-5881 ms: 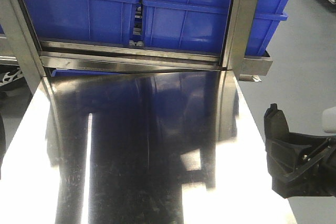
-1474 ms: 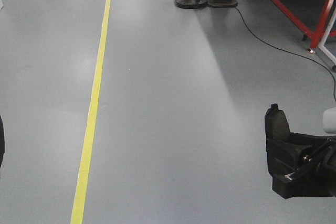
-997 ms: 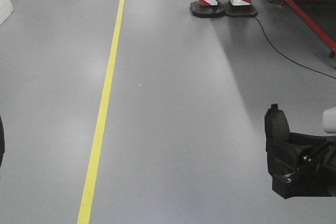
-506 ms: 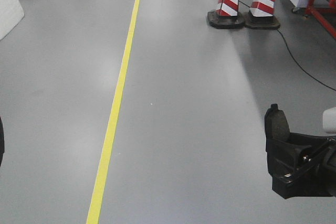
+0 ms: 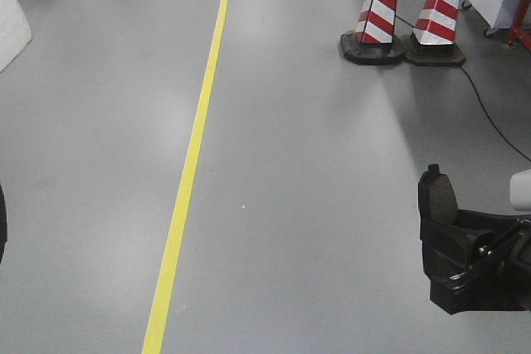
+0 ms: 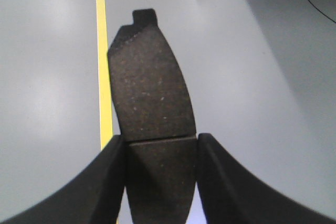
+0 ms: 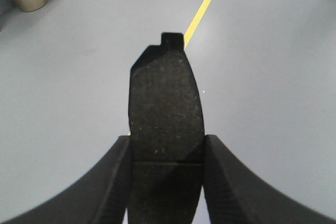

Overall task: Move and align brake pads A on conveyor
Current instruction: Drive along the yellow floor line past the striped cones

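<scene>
The left gripper has its jaws clamped on a brake pad, the pad standing upright between them, its groove level with the fingertips and its notched end jutting out beyond. The right gripper likewise grips a second brake pad. Both hang above a grey floor marked by a yellow line, near two striped cones.
</scene>
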Robot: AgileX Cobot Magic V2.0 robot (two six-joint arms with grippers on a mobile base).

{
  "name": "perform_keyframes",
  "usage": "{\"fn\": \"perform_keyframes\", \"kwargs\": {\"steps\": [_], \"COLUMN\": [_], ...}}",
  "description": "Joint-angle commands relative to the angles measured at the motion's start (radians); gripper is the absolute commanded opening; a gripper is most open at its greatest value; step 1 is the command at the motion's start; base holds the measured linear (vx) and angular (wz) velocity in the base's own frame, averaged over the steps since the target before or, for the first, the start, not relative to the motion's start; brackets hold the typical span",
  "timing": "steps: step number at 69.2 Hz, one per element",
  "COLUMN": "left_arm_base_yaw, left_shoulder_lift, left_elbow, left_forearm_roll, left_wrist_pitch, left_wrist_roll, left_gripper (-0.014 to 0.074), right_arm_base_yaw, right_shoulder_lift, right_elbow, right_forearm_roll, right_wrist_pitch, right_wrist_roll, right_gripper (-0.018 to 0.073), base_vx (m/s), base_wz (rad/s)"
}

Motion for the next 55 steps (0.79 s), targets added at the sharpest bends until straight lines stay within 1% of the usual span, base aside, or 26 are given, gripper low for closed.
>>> {"fn": "perform_keyframes", "kwargs": {"steps": [1,55], "left_arm_base_yaw": [-0.004,-0.004], "left_shoulder_lift": [-0.001,-0.001], "left_elbow": [-0.03,-0.03], "left_forearm_roll": [-0.003,-0.003], "left_wrist_pitch": [-0.082,-0.082], "left_wrist_roll": [0.0,0.0], "left_gripper": [0.0139,0.0139], "right_arm_base_yaw": [-0.003,-0.003], "right_shoulder_lift": [-0.003,-0.003], "right_elbow": [-0.035,-0.035], "right_forearm_roll": [-0.015,-0.015], "right_wrist_pitch": [-0.087,-0.068], "right_wrist_roll": [-0.011,-0.011], "right_gripper": [-0.001,-0.001], "base_vx": [0.53,0.57], "base_wz": [0.0,0.03]}}
